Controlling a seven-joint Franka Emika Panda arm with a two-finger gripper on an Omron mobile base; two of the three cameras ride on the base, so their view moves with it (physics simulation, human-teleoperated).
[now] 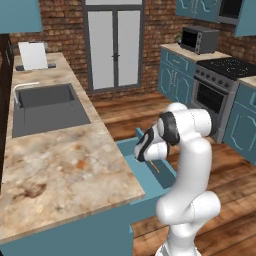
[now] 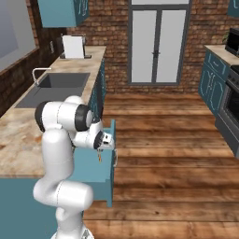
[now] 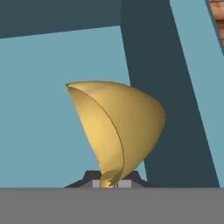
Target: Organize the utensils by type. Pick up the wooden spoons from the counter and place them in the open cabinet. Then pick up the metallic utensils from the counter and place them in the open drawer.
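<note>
1. The gripper (image 3: 112, 183) is clamped on a utensil with a yellow rounded end (image 3: 118, 127); in the hand view the jaws stand nearly together, pinching its thin neck right at their tips
2. The yellow bowl of that utensil rises straight out from between the fingertips (image 3: 124, 184), a curved shell seen partly from its hollow side, with nothing else touching it
3. Behind the bowl lies the teal inside of the open drawer (image 3: 39, 100), its floor paler and one darker wall crossing at a slant (the view is rolled with the hand, so the wall's true direction cannot be told)
4. In the left base view the gripper (image 1: 150, 161) points down over the open drawer (image 1: 145, 180), which stands pulled out from under the counter (image 1: 65, 165); a thin stub of the utensil (image 1: 154, 166) hangs below the hand
5. In the right base view the hand (image 2: 101, 145) hangs above the same drawer (image 2: 95, 170), with the utensil (image 2: 99, 158) a short dark-yellow sliver beneath it
6. The counter carries a sunken grey sink (image 1: 47, 107) farther along
</note>
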